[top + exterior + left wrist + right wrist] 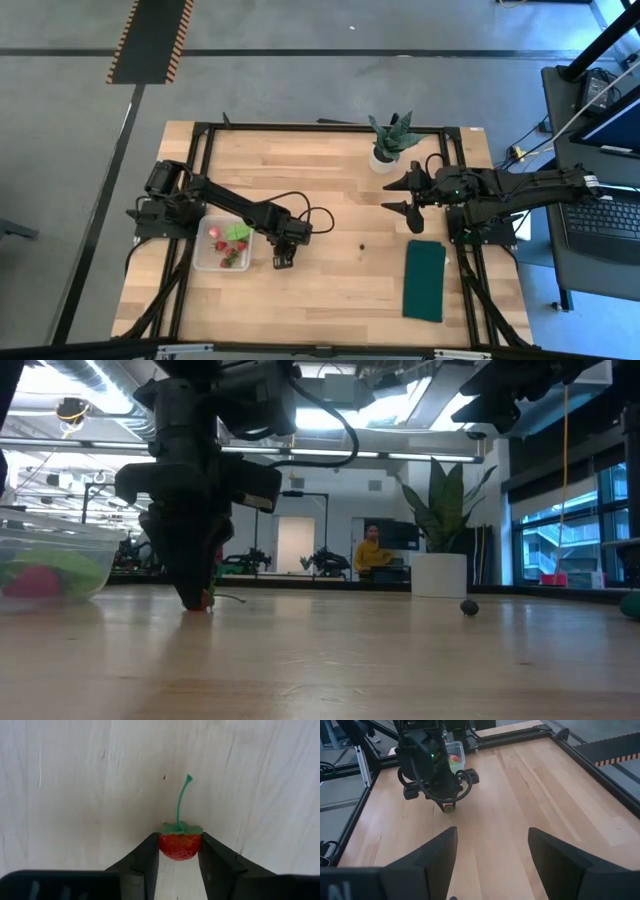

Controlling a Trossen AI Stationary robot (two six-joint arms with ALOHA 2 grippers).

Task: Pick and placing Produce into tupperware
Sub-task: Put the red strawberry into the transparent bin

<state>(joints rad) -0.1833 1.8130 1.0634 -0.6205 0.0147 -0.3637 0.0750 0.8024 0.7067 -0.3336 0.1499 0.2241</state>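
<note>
The left gripper [179, 857] is down on the table [330, 285], fingers closed against a strawberry [180, 845], with the tupperware [204, 262] just beside it. The right gripper [492, 852] hangs open, holding nothing, well apart.

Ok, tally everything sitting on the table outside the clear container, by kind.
Red strawberry piece: 1
Olive-brown round piece: 1
Potted plant: 1
Dark green cloth: 1
Total: 4
</note>
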